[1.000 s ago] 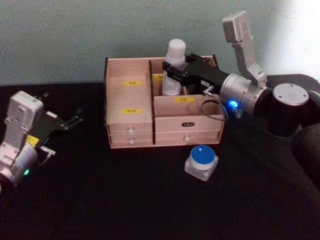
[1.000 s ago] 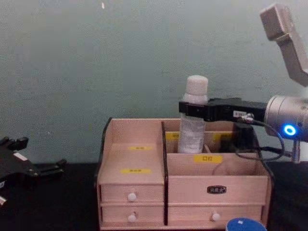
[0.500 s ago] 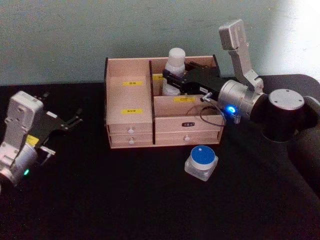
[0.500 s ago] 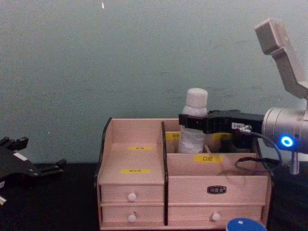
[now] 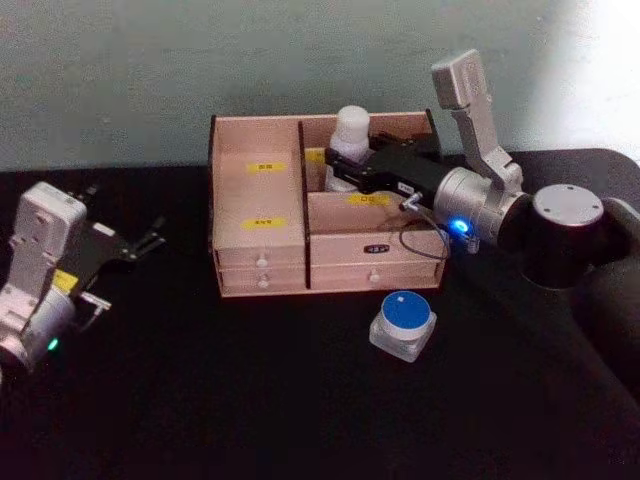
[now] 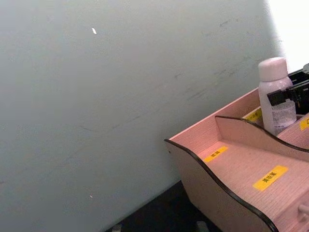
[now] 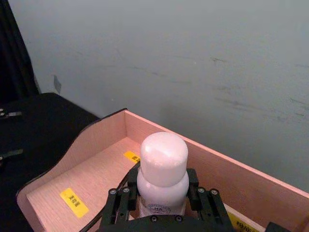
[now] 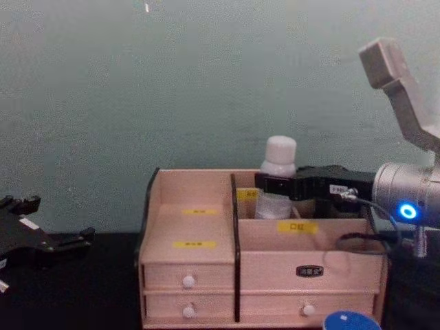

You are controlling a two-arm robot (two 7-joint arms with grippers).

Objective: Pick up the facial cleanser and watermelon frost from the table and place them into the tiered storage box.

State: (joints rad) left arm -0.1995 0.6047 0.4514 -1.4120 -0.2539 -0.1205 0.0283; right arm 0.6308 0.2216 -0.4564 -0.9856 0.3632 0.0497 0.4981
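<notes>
Fingers of right gripper clasp facial cleanser.

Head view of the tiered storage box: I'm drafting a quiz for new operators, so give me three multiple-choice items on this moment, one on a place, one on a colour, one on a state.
1. Where is the white bottle relative to the tiered storage box?
A. lying in front of it
B. upright in a rear compartment, right of the divider
C. on its left step

2. What colour is the lid of the jar on the table?
A. red
B. green
C. blue

3. What state is the right gripper in?
A. shut on the white bottle
B. open above the jar
C. shut on the jar

Answers: 1 B, the bottle's base sits behind the labelled front wall; 2 C, the lid is plainly blue; 3 A, the gripper's fingers press on both sides of the bottle.
</notes>
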